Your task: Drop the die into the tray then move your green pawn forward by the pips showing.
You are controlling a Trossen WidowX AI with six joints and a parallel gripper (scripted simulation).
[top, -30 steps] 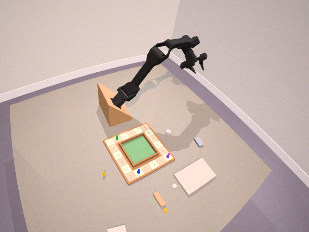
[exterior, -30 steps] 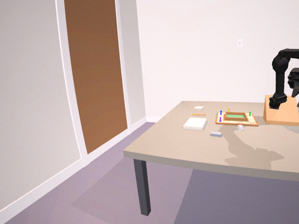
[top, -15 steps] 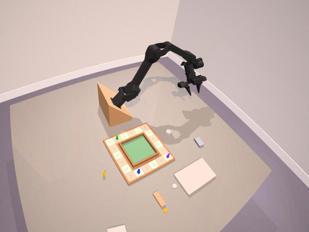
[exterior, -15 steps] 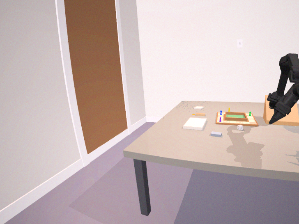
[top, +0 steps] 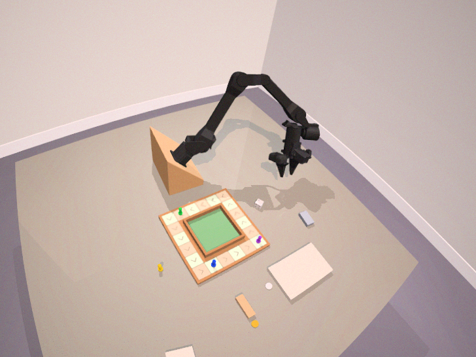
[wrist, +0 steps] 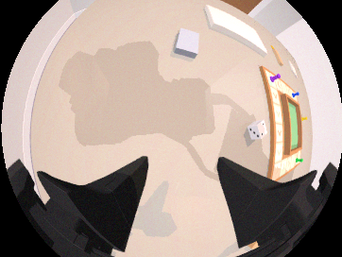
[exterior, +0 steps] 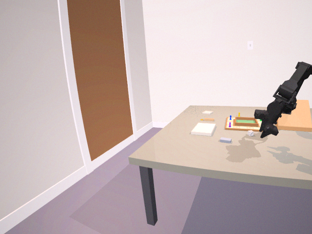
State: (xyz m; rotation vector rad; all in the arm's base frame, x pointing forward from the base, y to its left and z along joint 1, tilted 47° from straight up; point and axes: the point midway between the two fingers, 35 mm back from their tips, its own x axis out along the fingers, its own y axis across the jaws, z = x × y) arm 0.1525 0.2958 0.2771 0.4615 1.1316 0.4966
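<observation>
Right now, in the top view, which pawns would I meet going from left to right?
Yellow pawn on the table beside the board → green pawn on the board's far edge → blue pawn on the near edge → purple pawn at the right corner.

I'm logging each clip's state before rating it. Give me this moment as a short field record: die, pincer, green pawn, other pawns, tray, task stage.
die: white, on the table beside the board's edge, not in the tray
pincer: open, empty, fingers pointing down, above the table and off to the side of the die
green pawn: upright on a board square near a corner
other pawns: blue and purple on the board; yellow off it, on the table
tray: green-floored, nothing in it
task stage: die not yet grasped
</observation>
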